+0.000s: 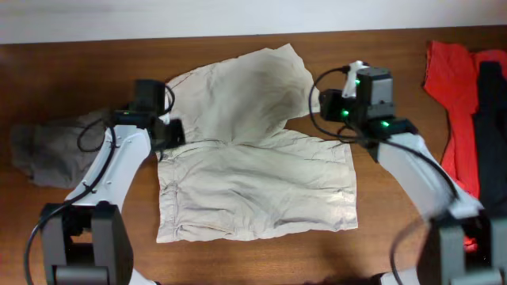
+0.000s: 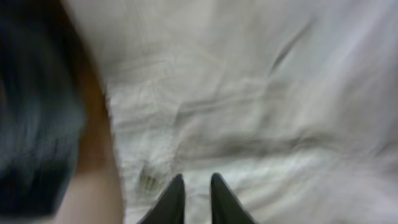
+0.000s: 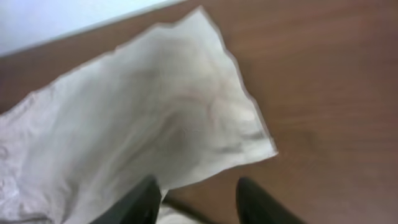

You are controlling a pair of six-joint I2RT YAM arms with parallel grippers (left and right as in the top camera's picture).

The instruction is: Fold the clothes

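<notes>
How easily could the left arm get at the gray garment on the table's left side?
Probably yes, quite easily. The gray garment lies uncovered just beside the left arm, and nothing but the arm itself stands between it and the left gripper, which hovers at the beige shorts' left edge.

A brown wooden table with a fine grain is seen across most of the overhead view. Beyond its far edge a plain whitish strip is shown. The wood is lit softly and evenly, and only faint shadows are cast.
</notes>
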